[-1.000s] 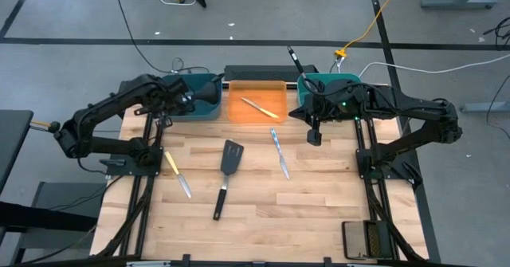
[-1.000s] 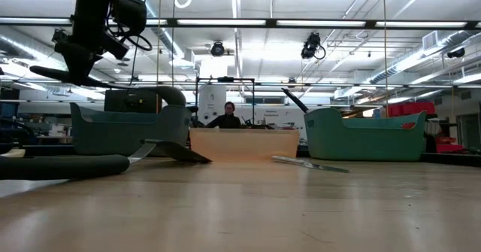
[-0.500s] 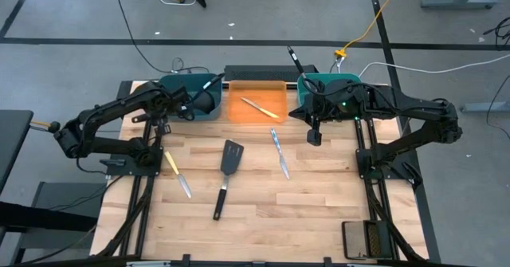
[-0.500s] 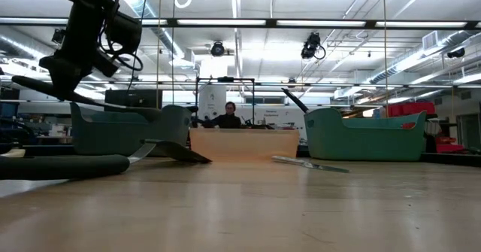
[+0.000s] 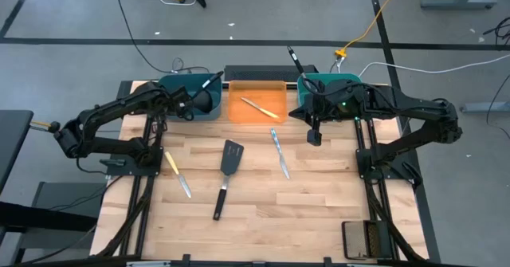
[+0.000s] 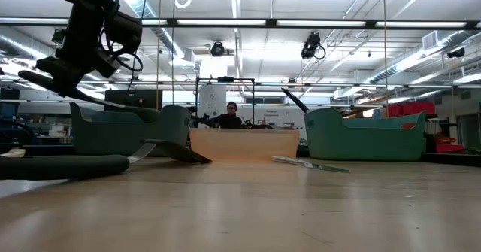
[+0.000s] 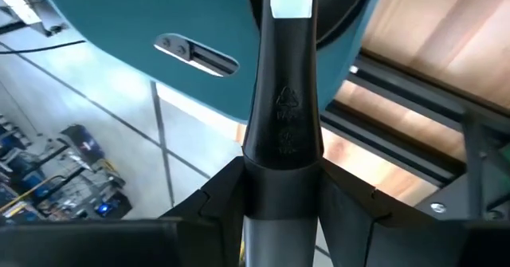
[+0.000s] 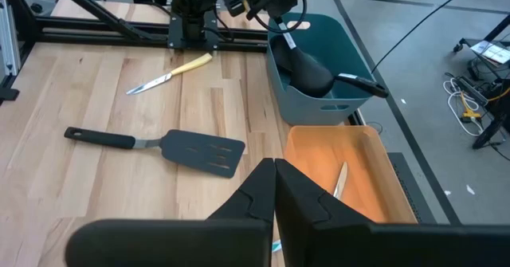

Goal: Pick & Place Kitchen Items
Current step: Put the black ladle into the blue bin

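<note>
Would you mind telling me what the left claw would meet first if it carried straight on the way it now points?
Probably the teal bin. The left claw, shut on the black ladle, points along the handle into it; depth is unclear.

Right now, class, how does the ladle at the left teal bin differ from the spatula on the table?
The ladle has a round bowl; the spatula has a flat slotted blade. The ladle is gripped by the left hand, its bowl at the teal bin; the spatula lies free on the table. Both are black and long-handled.
</note>
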`<action>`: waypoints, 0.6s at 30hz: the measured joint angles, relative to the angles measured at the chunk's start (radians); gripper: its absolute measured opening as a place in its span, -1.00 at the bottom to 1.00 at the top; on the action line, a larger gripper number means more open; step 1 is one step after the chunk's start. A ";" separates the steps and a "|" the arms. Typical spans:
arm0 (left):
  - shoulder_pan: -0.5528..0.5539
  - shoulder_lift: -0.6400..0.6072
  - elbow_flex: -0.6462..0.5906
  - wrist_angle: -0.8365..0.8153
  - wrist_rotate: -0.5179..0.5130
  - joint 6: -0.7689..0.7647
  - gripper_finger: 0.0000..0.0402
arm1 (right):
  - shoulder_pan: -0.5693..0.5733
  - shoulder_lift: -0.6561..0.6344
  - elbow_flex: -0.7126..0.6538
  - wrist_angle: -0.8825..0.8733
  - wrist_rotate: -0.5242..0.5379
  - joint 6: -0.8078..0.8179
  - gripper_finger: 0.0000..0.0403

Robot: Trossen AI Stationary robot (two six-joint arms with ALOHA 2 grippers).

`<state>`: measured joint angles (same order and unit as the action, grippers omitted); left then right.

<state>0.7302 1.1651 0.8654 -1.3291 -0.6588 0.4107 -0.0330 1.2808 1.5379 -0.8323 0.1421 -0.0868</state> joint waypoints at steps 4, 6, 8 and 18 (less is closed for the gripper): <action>0.000 0.000 0.000 0.020 -0.008 0.016 -0.32 | 0.000 0.000 0.000 0.000 0.000 0.016 -0.96; 0.000 0.000 0.000 0.026 -0.011 0.022 -0.30 | 0.000 0.000 0.000 0.000 0.000 0.019 -0.96; 0.000 0.000 0.000 0.032 -0.014 0.038 -0.29 | 0.000 0.000 0.000 0.000 0.000 0.020 -0.96; 0.000 0.000 0.000 0.049 -0.042 0.057 -0.17 | 0.000 0.000 0.000 0.001 0.000 0.023 -0.96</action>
<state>0.7303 1.1651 0.8654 -1.2799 -0.7006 0.4681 -0.0330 1.2808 1.5379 -0.8314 0.1421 -0.0643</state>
